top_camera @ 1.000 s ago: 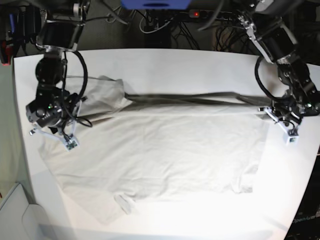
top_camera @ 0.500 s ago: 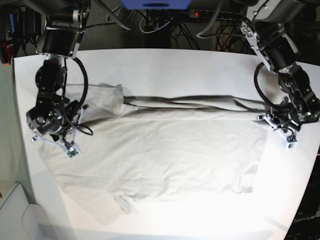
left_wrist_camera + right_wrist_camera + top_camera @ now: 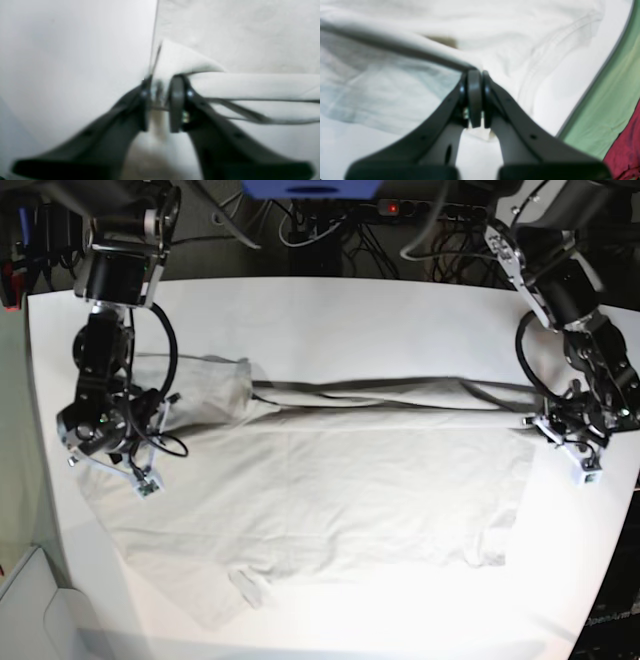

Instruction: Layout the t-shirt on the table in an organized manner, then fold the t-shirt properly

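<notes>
The pale t-shirt [image 3: 330, 490] lies spread over the white table [image 3: 330, 320], its far edge doubled into a long taut fold running between my two grippers. At the view's right end of that fold, my left gripper [image 3: 556, 436] hangs over the shirt's corner. The left wrist view shows the left gripper [image 3: 161, 82] open a little, with the t-shirt [image 3: 250, 85] fold against one finger and table [image 3: 75, 50] beside it. My right gripper [image 3: 108, 465] is at the other end. In its wrist view the right gripper [image 3: 475, 73] is shut on the t-shirt [image 3: 495, 25].
Cables and a power strip [image 3: 330, 220] run behind the table's far edge. The left gripper is close to the table's right edge [image 3: 625, 510]. Green floor [image 3: 607, 100] and a red thing [image 3: 628, 145] lie past the table edge by the right gripper.
Both grippers have come toward the table's front, bringing the stretched fold with them. The left jaws, shut before, now stand slightly apart.
</notes>
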Controlling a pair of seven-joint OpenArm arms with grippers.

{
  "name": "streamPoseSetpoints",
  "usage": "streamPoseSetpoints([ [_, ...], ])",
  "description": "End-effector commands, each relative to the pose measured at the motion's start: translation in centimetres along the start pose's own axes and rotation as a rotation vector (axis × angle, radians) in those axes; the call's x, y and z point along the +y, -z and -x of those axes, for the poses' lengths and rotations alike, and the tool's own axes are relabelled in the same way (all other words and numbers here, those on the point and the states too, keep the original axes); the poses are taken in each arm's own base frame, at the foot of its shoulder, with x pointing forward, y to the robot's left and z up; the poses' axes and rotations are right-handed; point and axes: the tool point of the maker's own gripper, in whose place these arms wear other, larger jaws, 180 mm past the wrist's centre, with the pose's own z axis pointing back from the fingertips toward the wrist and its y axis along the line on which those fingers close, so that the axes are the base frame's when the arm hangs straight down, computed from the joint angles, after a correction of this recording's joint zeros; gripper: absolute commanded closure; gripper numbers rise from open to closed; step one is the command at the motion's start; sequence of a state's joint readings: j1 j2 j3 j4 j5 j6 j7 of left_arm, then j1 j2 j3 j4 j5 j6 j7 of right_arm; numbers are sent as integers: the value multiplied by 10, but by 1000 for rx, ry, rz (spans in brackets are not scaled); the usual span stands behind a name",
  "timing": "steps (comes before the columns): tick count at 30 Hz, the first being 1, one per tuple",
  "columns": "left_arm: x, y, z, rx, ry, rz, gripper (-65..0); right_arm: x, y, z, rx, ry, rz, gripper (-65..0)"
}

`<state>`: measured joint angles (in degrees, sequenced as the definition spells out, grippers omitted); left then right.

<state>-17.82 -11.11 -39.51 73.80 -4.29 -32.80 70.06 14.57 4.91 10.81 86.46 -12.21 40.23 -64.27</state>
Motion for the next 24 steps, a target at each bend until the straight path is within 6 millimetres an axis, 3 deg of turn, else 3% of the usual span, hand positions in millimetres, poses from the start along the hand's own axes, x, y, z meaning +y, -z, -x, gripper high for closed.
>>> streamPoseSetpoints([
  [1, 8, -9, -20, -59, 1, -18, -210, -13, -7, -13, -36, 2, 34, 0],
  [5, 9, -9, -25, -101, 1, -20, -463, -24, -11, -19, -45, -2, 58, -31],
  [7, 9, -10, -26, -107, 1, -20, -559, -27, -12, -19, -41, -2, 65, -98],
  [10, 9, -13, -28, -111, 9, -20, -650, -31, -17, -21, -53, 0, 80, -209],
  [16, 25, -31, -15, -111, 23, -84, -650, -40, -39, -4, -30, -14, 151, -349],
  [21, 44, -33, 14, -95, -52, -110, -650, -30, -54, 17, -7, -27, 177, -367],
  [24, 37, -23, 24, -101, -83, -55, -650, -13, -55, 29, 1, -30, 156, -366],
])
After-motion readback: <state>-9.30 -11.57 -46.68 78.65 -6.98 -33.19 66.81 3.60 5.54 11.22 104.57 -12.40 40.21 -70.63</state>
